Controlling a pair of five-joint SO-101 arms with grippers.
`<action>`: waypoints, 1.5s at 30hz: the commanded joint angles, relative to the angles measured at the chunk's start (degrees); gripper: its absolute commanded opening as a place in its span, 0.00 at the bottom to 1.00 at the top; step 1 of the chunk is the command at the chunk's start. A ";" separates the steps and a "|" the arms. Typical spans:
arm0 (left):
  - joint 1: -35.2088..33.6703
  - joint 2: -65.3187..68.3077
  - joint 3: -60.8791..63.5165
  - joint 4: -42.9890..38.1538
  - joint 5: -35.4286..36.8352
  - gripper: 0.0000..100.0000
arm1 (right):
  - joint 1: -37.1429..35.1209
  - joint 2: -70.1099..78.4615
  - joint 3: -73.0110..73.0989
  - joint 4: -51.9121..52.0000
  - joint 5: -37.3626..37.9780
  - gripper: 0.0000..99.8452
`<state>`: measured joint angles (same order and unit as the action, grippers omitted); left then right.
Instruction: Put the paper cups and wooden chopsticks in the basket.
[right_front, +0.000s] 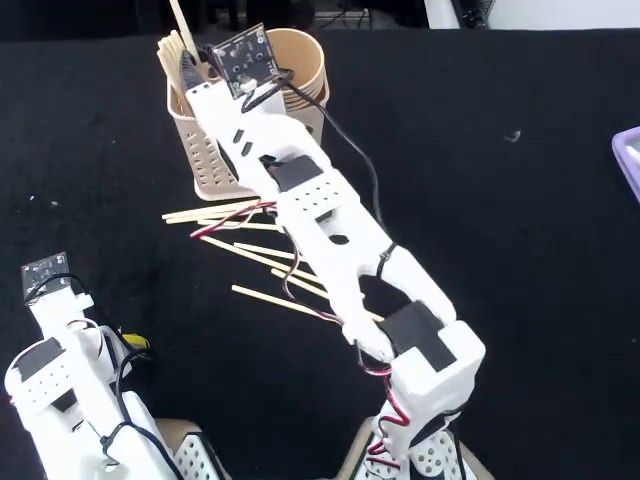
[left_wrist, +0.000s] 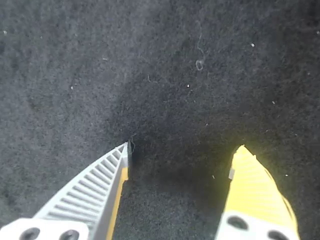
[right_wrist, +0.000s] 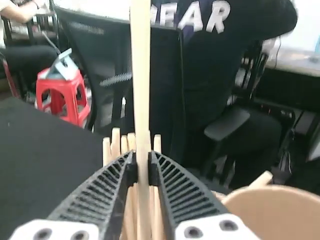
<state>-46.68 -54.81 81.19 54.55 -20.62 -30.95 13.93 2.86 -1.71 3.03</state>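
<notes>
A beige slotted basket (right_front: 210, 165) stands at the back of the black table, holding stacked paper cups (right_front: 300, 62) and several upright wooden chopsticks (right_front: 175, 55). My right gripper (right_wrist: 141, 167) is over the basket, shut on one upright chopstick (right_wrist: 140, 75) whose top rises above the others (right_front: 182, 25). A cup rim (right_wrist: 272, 210) shows beside the fingers. Several more chopsticks (right_front: 265, 258) lie loose on the cloth in front of the basket, partly under the right arm. My left gripper (left_wrist: 182, 155) rests open on bare black cloth at the near left (right_front: 48, 280).
A purple object (right_front: 628, 155) sits at the table's right edge. Black cloth (right_front: 500, 220) covers the whole table. Behind the table stand a chair (right_wrist: 235, 125) and a red stool (right_wrist: 62, 92).
</notes>
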 joint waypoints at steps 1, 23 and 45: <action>-0.13 -0.35 0.22 -0.62 0.18 0.32 | -0.09 -2.33 -4.62 7.82 -0.35 0.09; -0.13 -0.35 0.22 -0.62 0.09 0.32 | -2.20 -32.13 0.40 81.05 6.77 0.13; -0.22 -0.35 0.22 -0.62 0.09 0.32 | -4.57 -8.13 33.63 59.52 28.04 0.16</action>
<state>-46.68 -54.81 81.19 54.55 -20.62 -36.31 3.82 37.32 59.30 29.05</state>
